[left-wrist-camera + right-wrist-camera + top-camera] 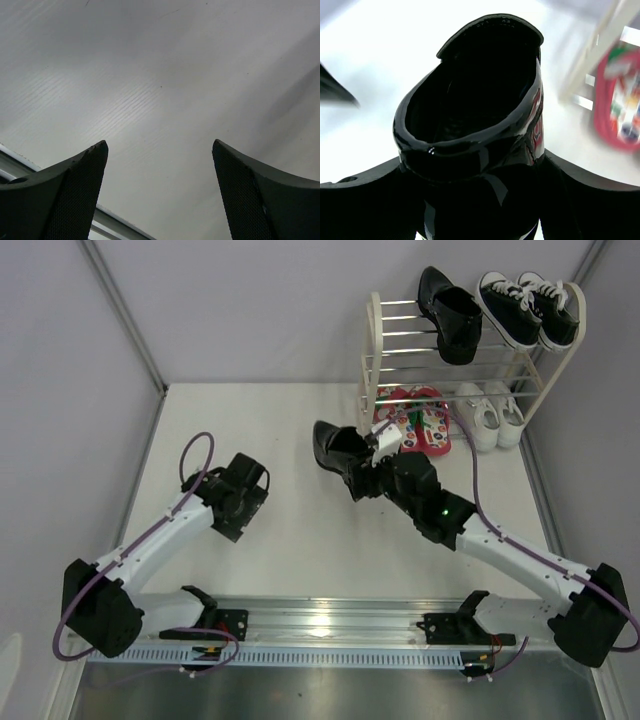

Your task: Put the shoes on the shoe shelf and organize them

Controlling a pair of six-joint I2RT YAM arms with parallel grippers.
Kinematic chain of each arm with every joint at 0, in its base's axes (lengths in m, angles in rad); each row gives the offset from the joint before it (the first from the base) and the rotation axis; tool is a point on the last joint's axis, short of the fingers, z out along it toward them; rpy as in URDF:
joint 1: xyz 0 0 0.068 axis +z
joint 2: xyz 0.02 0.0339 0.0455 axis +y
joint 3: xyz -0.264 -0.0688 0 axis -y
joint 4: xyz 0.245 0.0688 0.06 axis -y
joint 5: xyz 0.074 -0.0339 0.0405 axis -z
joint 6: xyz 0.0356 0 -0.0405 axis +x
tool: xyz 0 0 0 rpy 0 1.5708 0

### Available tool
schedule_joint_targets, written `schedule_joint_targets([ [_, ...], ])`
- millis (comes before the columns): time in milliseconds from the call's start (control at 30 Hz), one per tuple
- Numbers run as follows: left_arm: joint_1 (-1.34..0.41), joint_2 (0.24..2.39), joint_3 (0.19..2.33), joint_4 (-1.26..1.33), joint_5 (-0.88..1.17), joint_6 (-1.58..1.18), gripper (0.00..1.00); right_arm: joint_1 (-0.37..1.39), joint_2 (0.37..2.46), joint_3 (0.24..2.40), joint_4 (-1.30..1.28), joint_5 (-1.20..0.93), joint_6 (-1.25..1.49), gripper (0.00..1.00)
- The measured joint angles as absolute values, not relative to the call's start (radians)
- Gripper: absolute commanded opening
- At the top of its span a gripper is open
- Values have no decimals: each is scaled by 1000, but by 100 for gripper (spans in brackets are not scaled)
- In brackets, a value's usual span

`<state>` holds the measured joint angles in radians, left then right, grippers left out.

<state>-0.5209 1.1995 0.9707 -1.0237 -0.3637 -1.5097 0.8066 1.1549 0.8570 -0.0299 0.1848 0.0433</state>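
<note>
From above and behind, the top camera looks down over table (290,540) and shelf (376,340). The left wrist camera closely faces bare table; the right hugs the black shoe (470,147), which the top view shares.

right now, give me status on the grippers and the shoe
Left gripper open, empty. Right gripper shut on black dress shoe, short of shoe shelf. Mate on top tier. Nothing seen in the way.

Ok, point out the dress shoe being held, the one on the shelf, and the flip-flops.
held dress shoe (335,447): top view, its upper.
shelved dress shoe (449,315): top view, middle of upper.
flip-flops (429,426): top view, printed footbed.
</note>
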Motion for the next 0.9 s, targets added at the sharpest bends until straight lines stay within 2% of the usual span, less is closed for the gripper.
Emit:
schedule_joint_targets([
  [433, -519, 1229, 912, -951, -310, -1471, 86, 808, 1106, 1102, -27, 168, -90, 0],
  [600, -518, 1241, 911, -918, -290, -1454, 85, 796, 1143, 1268, -3, 184, -200, 0],
  [900, -518, 1272, 910, -885, -262, -1419, 86, 560, 1372, 1631, 40, 160, -197, 0],
])
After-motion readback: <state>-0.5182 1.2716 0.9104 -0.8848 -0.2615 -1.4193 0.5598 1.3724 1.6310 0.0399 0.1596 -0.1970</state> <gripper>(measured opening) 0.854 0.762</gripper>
